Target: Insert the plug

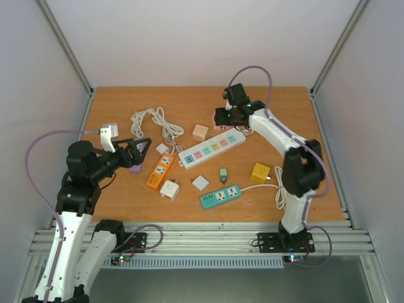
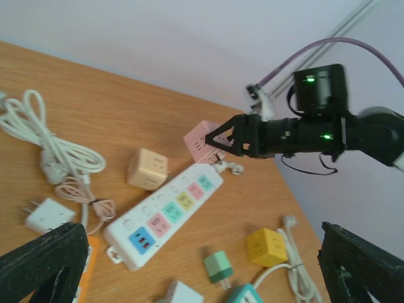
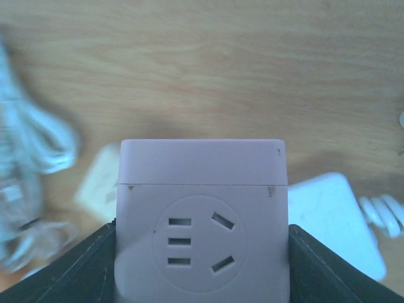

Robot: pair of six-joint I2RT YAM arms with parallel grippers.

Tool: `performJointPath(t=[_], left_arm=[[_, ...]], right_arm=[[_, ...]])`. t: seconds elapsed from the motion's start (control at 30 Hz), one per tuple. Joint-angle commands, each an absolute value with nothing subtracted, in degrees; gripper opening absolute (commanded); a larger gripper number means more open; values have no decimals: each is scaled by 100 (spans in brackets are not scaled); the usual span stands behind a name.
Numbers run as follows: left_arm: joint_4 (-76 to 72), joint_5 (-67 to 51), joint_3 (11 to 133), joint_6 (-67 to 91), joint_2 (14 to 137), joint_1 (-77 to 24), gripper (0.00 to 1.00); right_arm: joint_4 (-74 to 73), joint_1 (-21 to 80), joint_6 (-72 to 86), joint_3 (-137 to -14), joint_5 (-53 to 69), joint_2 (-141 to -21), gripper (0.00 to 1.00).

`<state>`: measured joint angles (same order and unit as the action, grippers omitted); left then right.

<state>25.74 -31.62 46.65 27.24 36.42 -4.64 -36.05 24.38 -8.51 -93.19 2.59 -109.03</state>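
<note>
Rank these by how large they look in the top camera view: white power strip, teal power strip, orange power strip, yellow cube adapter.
1. white power strip, clearly the longest.
2. teal power strip and orange power strip: they look about alike, so tied.
3. yellow cube adapter, smallest.

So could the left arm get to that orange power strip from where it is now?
Probably yes. The left gripper hovers open just beside the orange power strip, nothing lies on top of it, and the right arm is well away from it.
</note>
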Motion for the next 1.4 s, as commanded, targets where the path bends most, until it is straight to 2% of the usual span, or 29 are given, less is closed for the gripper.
performJointPath(t=[0.0, 0.27, 0.53, 0.83, 1.0, 1.37], left_arm=[[1589, -3881, 4589, 3299, 3723, -500, 99], [521, -4190, 4375, 4486, 3910, -749, 99], [-1001, -3906, 4136, 5337, 4312, -1676, 99], [-1473, -3755, 4167, 5818, 4923, -2405, 99], [-2097, -4041, 4127, 6173, 5348, -2711, 99], [-2703, -4069, 4262, 6838, 5596, -2760, 97]], right_arm=[[-3037, 2454, -515, -8558, 1488, -9491, 48], [-2435, 2461, 409, -7414, 3016, -7838, 49], [-868, 2516, 1907, -6650, 4515, -7175, 49], [75, 2839, 2773, -6579, 4959, -7144, 49], [511, 3009, 3202, -6623, 5097, -7213, 49], [1033, 3093, 3639, -6514, 5282, -7274, 50]])
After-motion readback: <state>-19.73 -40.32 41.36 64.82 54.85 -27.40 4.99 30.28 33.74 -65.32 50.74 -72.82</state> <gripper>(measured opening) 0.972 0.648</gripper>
